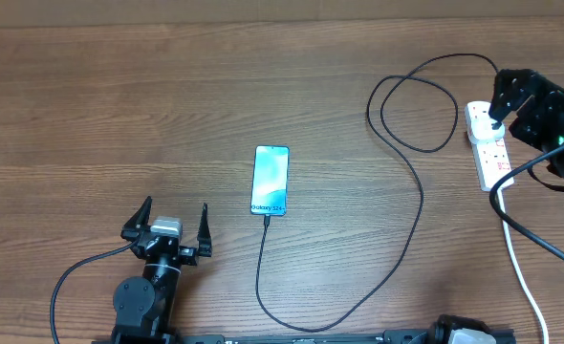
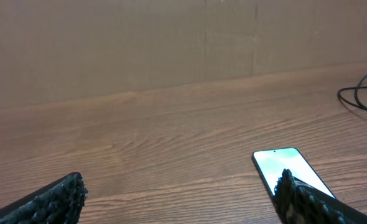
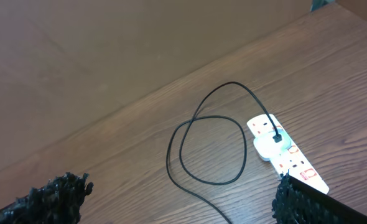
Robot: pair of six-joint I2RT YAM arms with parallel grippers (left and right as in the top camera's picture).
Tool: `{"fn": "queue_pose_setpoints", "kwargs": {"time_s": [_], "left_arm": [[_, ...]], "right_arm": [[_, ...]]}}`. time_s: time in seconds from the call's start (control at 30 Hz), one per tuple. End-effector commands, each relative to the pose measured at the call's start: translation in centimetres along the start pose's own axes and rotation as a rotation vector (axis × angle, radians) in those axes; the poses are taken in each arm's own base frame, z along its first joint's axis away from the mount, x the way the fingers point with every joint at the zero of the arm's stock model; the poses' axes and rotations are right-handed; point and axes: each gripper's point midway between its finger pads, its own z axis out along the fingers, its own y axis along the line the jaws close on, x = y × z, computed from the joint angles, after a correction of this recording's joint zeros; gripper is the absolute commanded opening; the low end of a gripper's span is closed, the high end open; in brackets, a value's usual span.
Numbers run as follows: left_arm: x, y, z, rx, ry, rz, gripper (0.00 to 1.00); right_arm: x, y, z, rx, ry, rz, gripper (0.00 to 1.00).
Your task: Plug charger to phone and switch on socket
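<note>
The phone [image 1: 271,181] lies flat in the middle of the table [image 1: 91,115]. The black charger [image 1: 421,205] meets its 6 o'clock end, then loops off to the white socket [image 1: 488,153] at about 2 o'clock. The left gripper [image 1: 177,212] sits at 8 o'clock from the phone, wide open, holding nothing. The right gripper [image 3: 182,183] hangs by the socket, wide open and empty too.
</note>
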Motion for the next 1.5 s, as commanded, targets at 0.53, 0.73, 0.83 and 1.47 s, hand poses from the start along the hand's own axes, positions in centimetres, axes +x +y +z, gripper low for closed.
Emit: {"fn": "queue_pose_setpoints", "kwargs": {"time_s": [0.53,0.73,0.83,1.47], "left_arm": [[0.0,0.2,0.0,-0.014,-0.005,0.023,1.0],[0.0,0.2,0.0,-0.014,-0.005,0.023,1.0],[0.0,0.2,0.0,-0.014,-0.005,0.023,1.0],[0.0,0.2,0.0,-0.014,-0.005,0.023,1.0]], "right_arm": [[6.8,2.2,2.9,-0.06,0.185,-0.08,1.0],[9.1,1.1,3.7,-0.037,0.24,-0.078,1.0],[9.9,0.7,3.9,-0.029,0.258,-0.077,1.0],[14.2,-1.3,4.4,0.007,0.344,-0.075,1.0]]}}
